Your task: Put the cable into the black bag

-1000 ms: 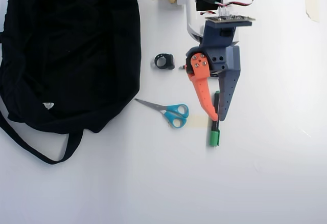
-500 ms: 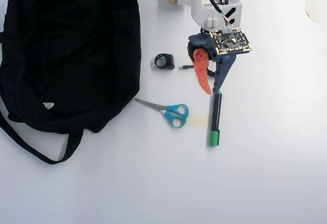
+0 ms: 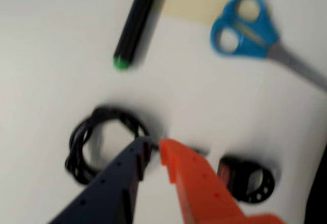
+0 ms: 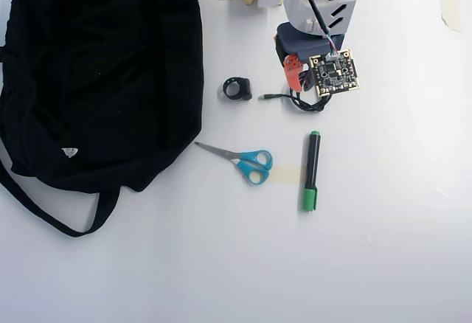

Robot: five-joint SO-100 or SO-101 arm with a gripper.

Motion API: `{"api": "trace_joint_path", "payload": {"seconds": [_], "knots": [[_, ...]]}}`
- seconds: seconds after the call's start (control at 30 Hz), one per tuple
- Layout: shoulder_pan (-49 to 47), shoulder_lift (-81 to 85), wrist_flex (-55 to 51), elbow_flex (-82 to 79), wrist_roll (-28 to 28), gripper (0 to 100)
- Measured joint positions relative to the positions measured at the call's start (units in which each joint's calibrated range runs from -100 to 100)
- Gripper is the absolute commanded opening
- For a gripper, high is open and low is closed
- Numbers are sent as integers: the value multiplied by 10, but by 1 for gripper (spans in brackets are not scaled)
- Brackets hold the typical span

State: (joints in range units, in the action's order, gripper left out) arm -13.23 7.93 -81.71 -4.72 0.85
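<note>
The cable (image 4: 301, 103) is a small coil of thin black cord on the white table, its plug end (image 4: 265, 97) pointing left in the overhead view. My gripper (image 4: 302, 91) points steeply down right over the coil, partly hiding it. In the blurred wrist view the coil (image 3: 87, 142) lies left of the dark blue finger (image 3: 122, 178). The cord's straight end runs just past the tips toward the orange finger (image 3: 194, 183). The gripper (image 3: 155, 147) is open by a narrow gap and holds nothing. The black bag (image 4: 103, 72) fills the table's left side, well apart from the cable.
A black watch lies between cable and bag. Blue-handled scissors (image 4: 249, 162) (image 3: 245, 27) and a black marker with a green cap (image 4: 310, 170) (image 3: 135, 24) lie in front. The bag's strap (image 4: 51, 216) loops out at the lower left.
The arm drew back from over the marker and tipped down above the cable. The marker is now fully uncovered. Nothing on the table has moved.
</note>
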Motion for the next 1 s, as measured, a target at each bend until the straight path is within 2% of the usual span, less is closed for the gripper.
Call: {"api": "trace_joint_path", "payload": {"seconds": [0.63,1.0], "knots": [[-26,0,-98,0,0,3],[-26,0,-105,0,8,3]]}}
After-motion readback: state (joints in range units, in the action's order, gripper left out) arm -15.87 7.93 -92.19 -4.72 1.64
